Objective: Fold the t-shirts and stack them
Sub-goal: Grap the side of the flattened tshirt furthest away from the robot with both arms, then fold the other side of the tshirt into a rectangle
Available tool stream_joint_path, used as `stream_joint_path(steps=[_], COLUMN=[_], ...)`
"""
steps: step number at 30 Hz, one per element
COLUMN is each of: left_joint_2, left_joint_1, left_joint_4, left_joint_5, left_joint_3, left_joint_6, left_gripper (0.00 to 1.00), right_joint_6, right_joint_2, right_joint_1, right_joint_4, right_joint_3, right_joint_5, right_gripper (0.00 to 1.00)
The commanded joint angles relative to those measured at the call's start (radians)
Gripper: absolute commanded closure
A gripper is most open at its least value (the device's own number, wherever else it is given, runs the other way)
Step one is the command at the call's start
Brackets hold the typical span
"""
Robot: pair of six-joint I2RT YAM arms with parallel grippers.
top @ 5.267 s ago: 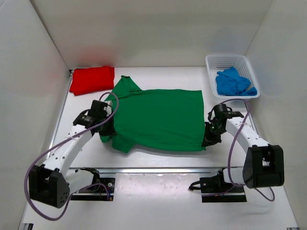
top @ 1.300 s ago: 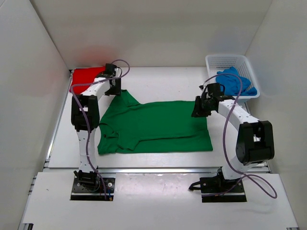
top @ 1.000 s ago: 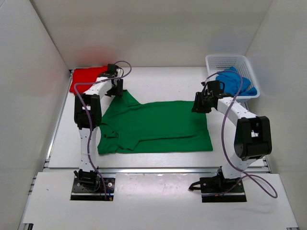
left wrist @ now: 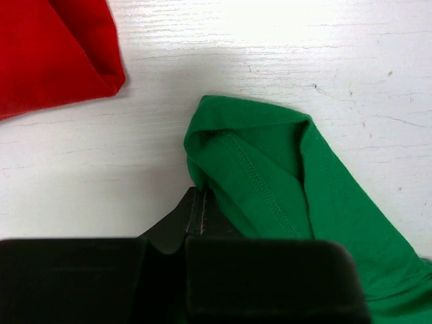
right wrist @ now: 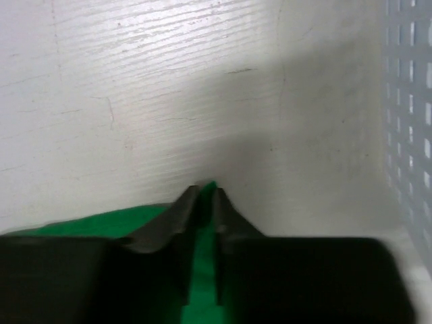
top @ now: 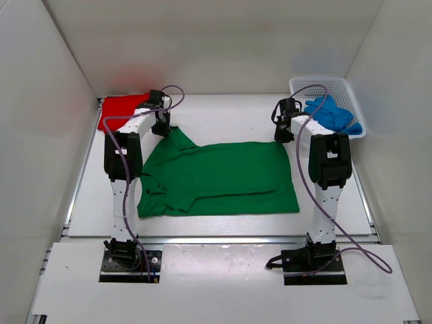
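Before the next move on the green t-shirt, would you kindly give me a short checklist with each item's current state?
1. Left gripper shut on the far-left sleeve of the green t-shirt: ok.
2. Right gripper has green cloth between its fingers: ok.
3. Red t-shirt apart from the gripped sleeve: ok.
4. Basket beside the right gripper, not touching: ok.
5. Green t-shirt lying smooth: not ok, near-left sleeve is rumpled.
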Motion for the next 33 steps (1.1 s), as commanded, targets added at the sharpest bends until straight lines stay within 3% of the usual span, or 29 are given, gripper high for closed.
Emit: stream_joint_path(steps=[1,2,10,15,24,33], left_joint_2=[-0.020,-0.025,-0.060,-0.162,-0.400,-0.742], left_joint_1=[0.008,0.006,0.024,0.012,0.009,0.012], left_joint_4=[-0.042,-0.043,-0.089,-0.101,-0.072,0.031], left_joint_5=[0.021,0.024,0.016,0.018,0.030,0.045], left_joint_3=[-0.033,-0.027,0.070,0.032,-0.224,-0.681], left_joint_6=[-0.005,-0.003,0.007,0.006,0.007,-0.008], left_gripper=[1.00,1.00,1.00,1.00,1.00,1.00], right_joint_6=[0.023,0.024,-0.009,-0.041,-0.071,-0.095], right_joint_2=[0.032,0.024,-0.027,-0.128,-0.395,-0.597], right_joint_1=[0.006,0.007,0.020,0.029,0.029,-0.037], right_joint_4=[-0.058,-0.059,-0.091,-0.061,-0.004,0.107], right_joint_3=[0.039,0.042,0.120,0.074,-0.197,-0.515], right_joint_5=[0.024,0.027,0.010,-0.036,-0.083,-0.234], right_gripper=[0.95,1.00,1.00,1.00,1.00,1.00])
